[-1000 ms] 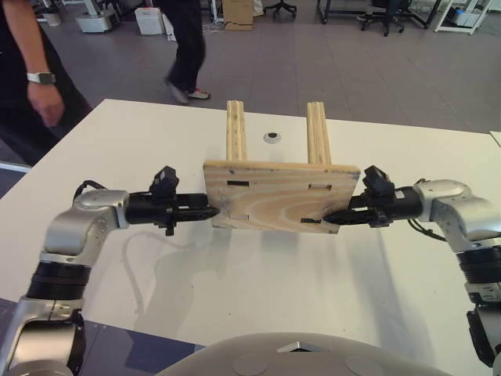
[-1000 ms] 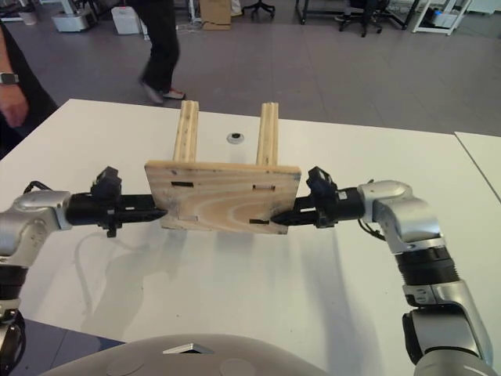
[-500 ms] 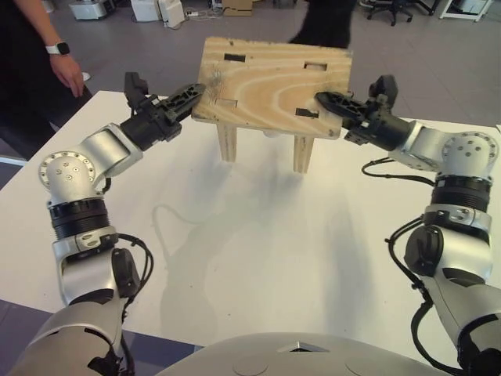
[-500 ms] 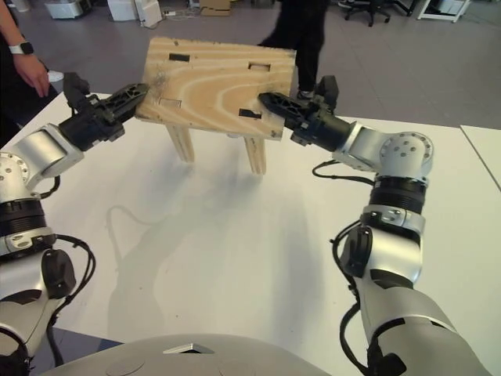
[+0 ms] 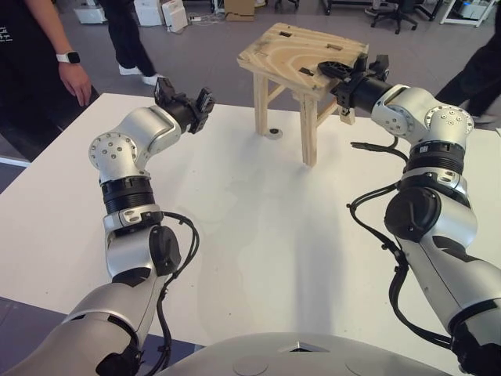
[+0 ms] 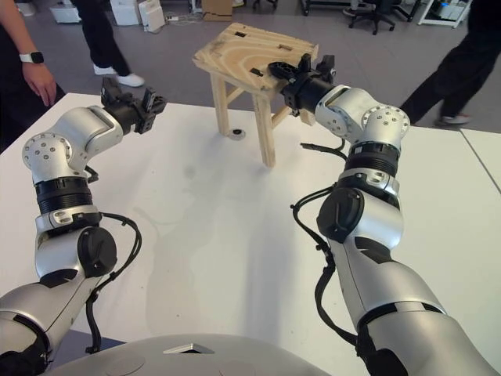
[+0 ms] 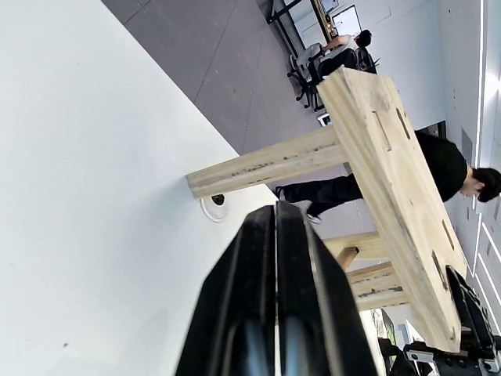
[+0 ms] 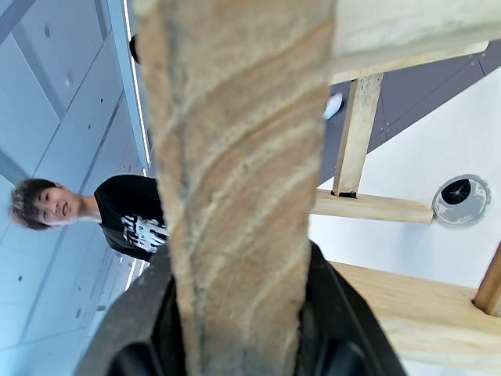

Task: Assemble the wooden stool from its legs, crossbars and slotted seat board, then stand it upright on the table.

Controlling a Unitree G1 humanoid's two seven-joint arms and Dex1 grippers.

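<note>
Well, the stool (image 5: pixel 301 53) stands upright on the surface (image 5: pixel 258 235), fully assembled, so I judge this the closing step. My right gripper (image 5: pixel 329 72) is clamped on the stool's seat edge. My left gripper (image 7: pixel 275 207), fingers pressed together and holding nothing, hangs well apart from the stool. Next I should let go and back away gently. The surface's far edge lies just behind the stool, with open room in front.
</note>
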